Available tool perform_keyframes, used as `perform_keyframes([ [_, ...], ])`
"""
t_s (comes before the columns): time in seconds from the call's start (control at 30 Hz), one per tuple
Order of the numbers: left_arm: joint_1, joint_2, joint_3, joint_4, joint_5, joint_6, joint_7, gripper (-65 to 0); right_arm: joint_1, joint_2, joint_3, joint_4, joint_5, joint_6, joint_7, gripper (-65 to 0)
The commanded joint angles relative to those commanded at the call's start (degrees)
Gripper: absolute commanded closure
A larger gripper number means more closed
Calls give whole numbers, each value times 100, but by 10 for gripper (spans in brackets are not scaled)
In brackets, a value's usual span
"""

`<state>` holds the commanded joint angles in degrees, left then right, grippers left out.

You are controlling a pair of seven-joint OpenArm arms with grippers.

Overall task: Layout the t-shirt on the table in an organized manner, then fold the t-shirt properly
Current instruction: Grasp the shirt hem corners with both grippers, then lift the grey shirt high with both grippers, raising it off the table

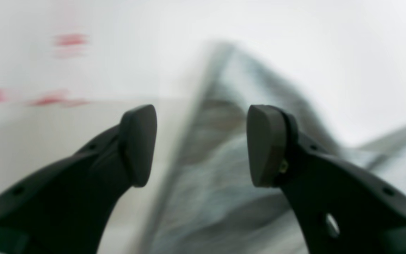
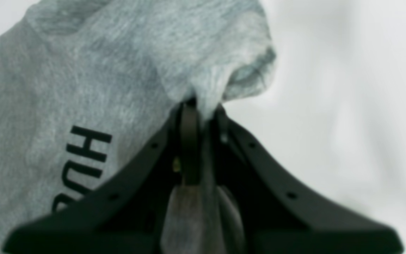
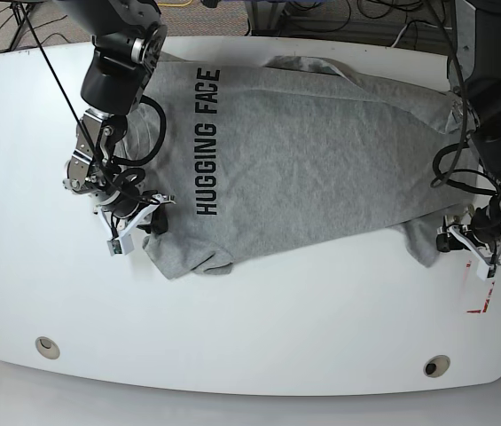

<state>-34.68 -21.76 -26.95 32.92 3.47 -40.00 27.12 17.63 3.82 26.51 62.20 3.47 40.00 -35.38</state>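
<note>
The heather-grey t-shirt [image 3: 303, 151] lies spread across the white table [image 3: 277, 328], with its black "HUGGING FACE" letters facing up. My right gripper [image 3: 151, 218] is at the shirt's near-left corner. In the right wrist view the right gripper [image 2: 203, 109] is shut on a bunched fold of the t-shirt [image 2: 83, 70], next to the letters "HU". My left gripper [image 3: 465, 238] hangs at the shirt's near-right corner. In the left wrist view the left gripper [image 1: 203, 144] is open, with the blurred t-shirt [image 1: 217, 183] below the gap and nothing between the pads.
Two round grommet holes [image 3: 47, 346] [image 3: 436, 365] sit near the table's front edge. A red tape mark [image 3: 481, 286] lies just in front of the left gripper and shows blurred as the tape mark [image 1: 71, 40]. Cables and floor lie beyond the far edge.
</note>
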Motion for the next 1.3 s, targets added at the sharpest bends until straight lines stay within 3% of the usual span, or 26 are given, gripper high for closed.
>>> perform_keyframes([
  [0.33, 132, 62, 0, -35, 0, 0, 0, -381, -9, -9, 0, 0, 0, 0, 0, -57],
  [0.53, 176, 325, 0, -26, 9, 0, 26, -371, -9, -9, 0, 0, -18, 0, 0, -57],
  [0.6, 193, 334, 9, -18, 9, 0, 26, -324, -9, -9, 0, 0, -18, 0, 0, -57],
  [0.8, 193, 466, 334, 0, 9, 0, 26, -17, 9, 9, 0, 0, -26, 0, 9, -57],
  [0.83, 193, 475, 387, 0, 9, 0, 26, 0, 9, 9, 0, 0, -26, 0, 9, -57],
  [1.1, 176, 484, 536, 44, -35, 0, 0, -4, 18, 0, 0, 9, -26, 0, 9, -55],
  [1.3, 255, 501, 308, 826, -35, 0, 202, -4, -53, -9, 0, 554, -26, 0, -105, 0],
])
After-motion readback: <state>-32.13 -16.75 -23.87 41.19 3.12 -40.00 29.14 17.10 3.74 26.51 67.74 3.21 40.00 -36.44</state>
